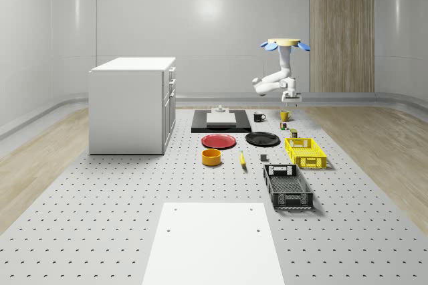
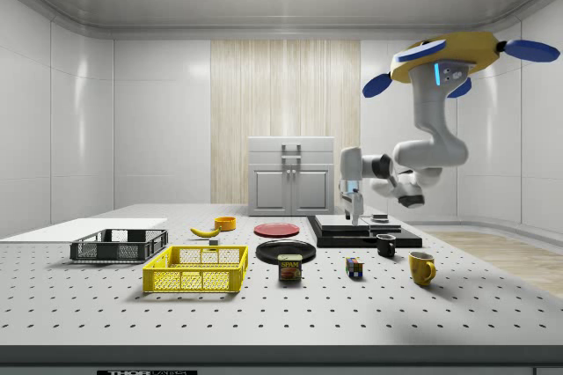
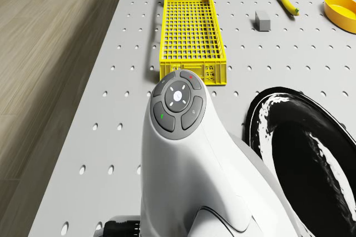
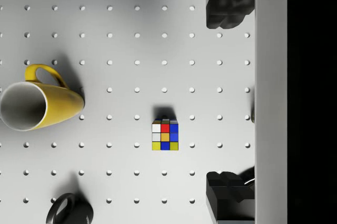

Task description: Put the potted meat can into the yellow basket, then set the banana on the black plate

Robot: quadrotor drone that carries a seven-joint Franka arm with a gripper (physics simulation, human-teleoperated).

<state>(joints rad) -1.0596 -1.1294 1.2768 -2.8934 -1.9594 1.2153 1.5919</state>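
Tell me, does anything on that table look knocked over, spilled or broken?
Nothing stands out. The yellow ceramic mug and small black mug stand upright, the blue potted meat can stands beside the yellow plastic mesh basket, and the yellow banana lies flat on the table.

The potted meat can (image 2: pixel 290 268) stands upright on the perforated table (image 2: pixel 457 322), its label facing the side camera, just beside the yellow basket (image 2: pixel 195 269) and near the black plate (image 2: pixel 286 251). The basket, an open lattice crate, sits near the table's edge bordering the wood floor. The banana (image 2: pixel 205 231) lies flat toward the table's middle, apart from the glossy plate.
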